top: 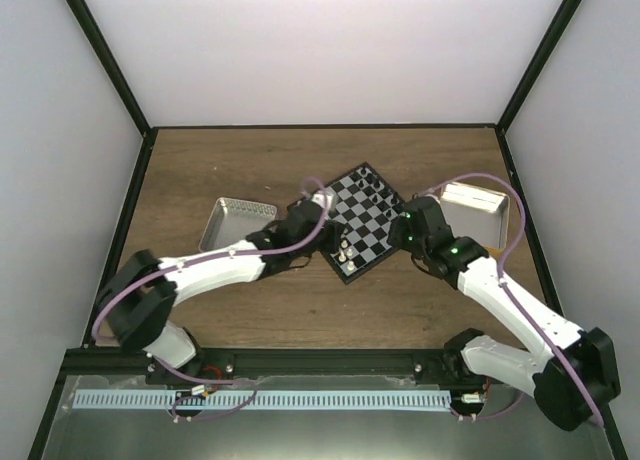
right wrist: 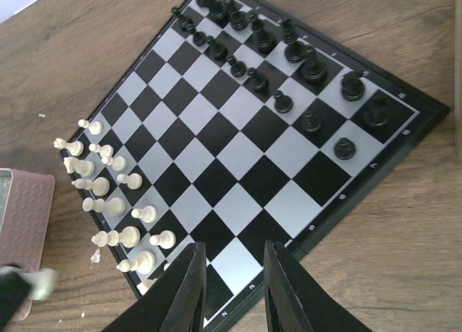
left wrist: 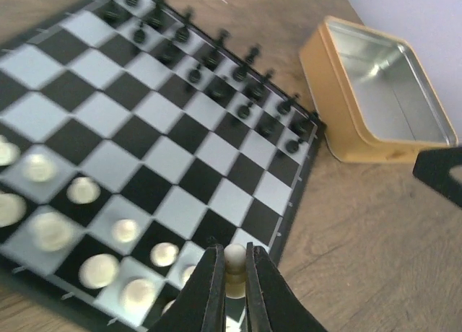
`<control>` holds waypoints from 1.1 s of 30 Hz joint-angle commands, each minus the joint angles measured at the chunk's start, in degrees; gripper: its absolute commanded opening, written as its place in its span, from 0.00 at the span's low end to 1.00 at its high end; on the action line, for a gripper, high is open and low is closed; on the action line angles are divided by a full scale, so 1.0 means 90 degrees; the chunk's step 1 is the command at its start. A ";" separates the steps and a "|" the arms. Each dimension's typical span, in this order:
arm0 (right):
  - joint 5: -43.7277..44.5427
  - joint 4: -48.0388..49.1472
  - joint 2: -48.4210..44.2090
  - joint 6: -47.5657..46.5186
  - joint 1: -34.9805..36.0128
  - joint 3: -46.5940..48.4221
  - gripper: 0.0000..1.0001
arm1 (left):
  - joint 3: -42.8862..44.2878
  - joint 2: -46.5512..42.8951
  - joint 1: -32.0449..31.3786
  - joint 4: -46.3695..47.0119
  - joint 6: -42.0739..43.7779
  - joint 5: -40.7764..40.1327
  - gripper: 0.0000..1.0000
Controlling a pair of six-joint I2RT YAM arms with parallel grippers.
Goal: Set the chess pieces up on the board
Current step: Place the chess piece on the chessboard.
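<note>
The board point(top: 368, 225) lies turned like a diamond at mid table. Several black pieces point(right wrist: 285, 54) line its far side and several cream-white pieces point(right wrist: 108, 202) its near-left side. My left gripper point(left wrist: 232, 274) is shut on a cream-white pawn point(left wrist: 234, 258), held upright well above the board's near-left part. In the top view the left gripper point(top: 325, 242) sits at the board's left edge. My right gripper point(right wrist: 232, 274) is open and empty, hovering over the board's near edge point(right wrist: 303, 238); the top view shows the right gripper point(top: 408, 230) at the board's right side.
A tan box with a silvery inside point(left wrist: 379, 94) stands right of the board point(top: 478, 208). A metal tray point(top: 235, 225) lies left of the board. A pink tray's corner point(right wrist: 22, 216) shows in the right wrist view. Black frame posts edge the table.
</note>
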 commanded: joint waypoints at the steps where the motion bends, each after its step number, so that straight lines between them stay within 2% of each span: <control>1: 0.0311 -0.0077 -0.0470 0.0243 -0.0249 -0.0228 0.23 | 0.0337 0.0785 -0.0491 0.1062 0.0582 -0.0159 0.04; 7: 0.0356 -0.0375 -0.1182 0.0230 -0.0536 -0.0506 0.25 | 0.0684 0.1647 -0.0953 0.1477 0.0778 -0.0459 0.04; 20: 0.0460 -0.0531 -0.1912 0.0526 -0.0545 -0.1052 0.26 | 0.1212 0.2773 -0.1026 0.1198 0.0884 -0.1017 0.05; 23: 0.0348 -0.0462 -0.1918 0.0555 -0.0550 -0.1120 0.27 | 0.1210 0.2793 -0.1023 0.1129 0.0916 -0.1022 0.09; 29: 0.0024 -0.0323 -0.1891 0.0501 -0.0546 -0.1135 0.30 | 0.1245 0.2713 -0.1022 0.0934 0.0875 -0.1064 0.33; 33: -0.0272 -0.0311 -0.1789 0.0401 -0.0543 -0.1074 0.32 | 0.1229 0.2473 -0.1014 0.0903 0.0807 -0.1047 0.35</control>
